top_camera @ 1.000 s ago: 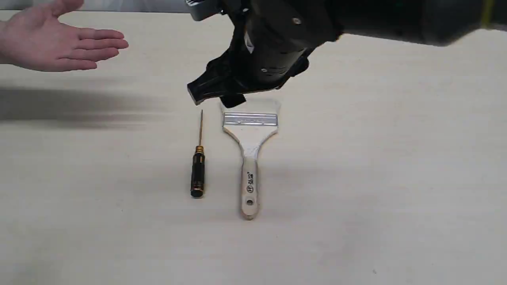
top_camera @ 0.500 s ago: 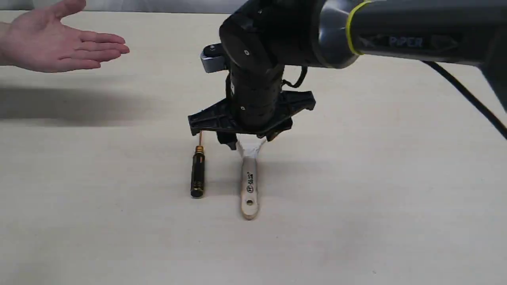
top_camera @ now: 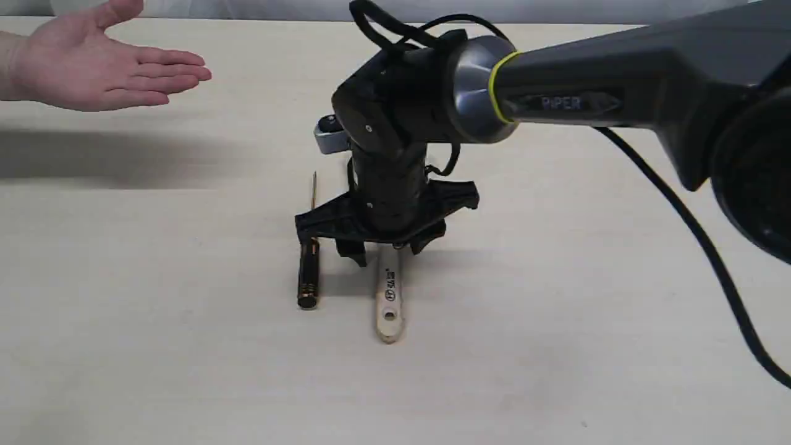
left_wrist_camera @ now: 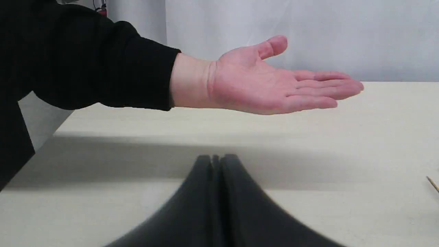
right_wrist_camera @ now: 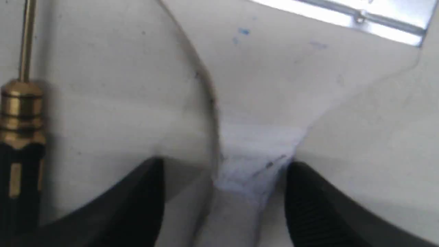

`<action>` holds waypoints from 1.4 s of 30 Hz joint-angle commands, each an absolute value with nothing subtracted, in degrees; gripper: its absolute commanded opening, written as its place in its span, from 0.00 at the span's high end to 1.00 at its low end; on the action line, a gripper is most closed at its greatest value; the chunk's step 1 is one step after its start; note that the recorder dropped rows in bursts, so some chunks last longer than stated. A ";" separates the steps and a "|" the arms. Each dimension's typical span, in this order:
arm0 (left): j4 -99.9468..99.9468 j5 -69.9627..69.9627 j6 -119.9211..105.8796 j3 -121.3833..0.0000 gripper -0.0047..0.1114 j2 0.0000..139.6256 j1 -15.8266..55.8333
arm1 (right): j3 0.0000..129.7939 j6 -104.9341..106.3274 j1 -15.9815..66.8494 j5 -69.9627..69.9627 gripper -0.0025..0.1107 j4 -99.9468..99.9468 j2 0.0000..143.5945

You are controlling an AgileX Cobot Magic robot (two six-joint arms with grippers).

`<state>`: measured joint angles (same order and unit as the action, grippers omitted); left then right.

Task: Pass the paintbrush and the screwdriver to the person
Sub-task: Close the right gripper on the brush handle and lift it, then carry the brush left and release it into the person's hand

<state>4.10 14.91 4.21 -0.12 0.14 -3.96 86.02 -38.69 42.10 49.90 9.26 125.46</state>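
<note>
The paintbrush [top_camera: 389,300] lies flat on the table, only its wooden handle showing below my right gripper [top_camera: 386,250]. That gripper is low over it and open, one finger on each side of the white-painted neck [right_wrist_camera: 253,161], the silver ferrule [right_wrist_camera: 343,13] beyond. The screwdriver [top_camera: 308,278] lies parallel just left of the brush, its gold collar [right_wrist_camera: 20,109] beside my right gripper [right_wrist_camera: 224,163]. The person's hand [top_camera: 105,62] is held palm up at the far left. My left gripper [left_wrist_camera: 216,158] is shut and empty, high over the table, facing the hand [left_wrist_camera: 274,85].
The pale table [top_camera: 556,346] carries only the two tools. The right arm [top_camera: 587,93] and its black cable [top_camera: 692,235] span the right side. The hand's shadow [top_camera: 111,161] falls on the left. The screwdriver tip [left_wrist_camera: 432,183] shows at the left wrist view's edge.
My right gripper has come almost straight down to the handle's neck. Brush and screwdriver have not moved. The hand has barely shifted.
</note>
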 commanded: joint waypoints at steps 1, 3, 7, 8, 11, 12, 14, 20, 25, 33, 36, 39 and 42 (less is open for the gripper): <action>4.05 14.29 4.32 0.00 0.96 0.00 -3.64 | 85.91 -39.70 41.87 47.95 0.49 9.68 126.66; 4.05 14.29 4.32 0.00 0.96 0.00 -3.64 | 85.91 -39.89 41.87 46.59 0.49 9.85 126.94; 4.05 14.29 4.32 0.00 0.96 0.00 -3.64 | 85.91 -41.53 41.09 45.24 0.58 9.85 127.03; 4.05 14.29 4.32 0.00 0.96 0.00 -3.64 | 85.91 -42.12 40.72 45.48 0.66 9.85 127.03; 4.05 14.29 4.32 0.00 0.96 0.00 -3.64 | 85.91 -42.24 40.42 46.85 0.85 11.44 127.03; 4.05 14.29 4.32 0.00 0.96 0.00 -3.64 | 85.91 -42.24 40.42 47.61 0.91 12.66 127.03; 4.05 14.29 4.32 0.00 0.96 0.00 -3.64 | 85.91 -42.24 40.42 48.64 0.94 14.76 127.03; 4.05 14.29 4.32 0.00 0.96 0.00 -3.64 | 85.91 -37.32 41.18 48.42 0.94 15.49 125.00; 3.89 14.31 4.32 0.00 0.96 0.00 -3.64 | 85.91 -34.44 42.84 45.35 0.94 15.52 117.15; 3.89 14.31 4.32 0.00 0.96 0.00 -3.64 | 91.54 -20.41 43.87 37.55 0.94 4.24 106.92; 3.89 14.31 4.32 0.00 0.96 0.00 -3.64 | 95.84 -11.90 45.27 34.66 0.94 -2.61 107.95; 3.89 14.31 4.32 0.00 0.96 0.00 -3.64 | 100.15 -5.52 46.83 32.28 0.94 -8.45 110.86; 3.89 14.31 4.32 0.00 0.96 0.00 -3.64 | 104.91 -3.63 47.87 32.51 0.94 -9.76 116.26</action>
<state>4.10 14.91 4.21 -0.12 0.14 -3.96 103.10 -5.98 47.48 33.42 -8.65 113.70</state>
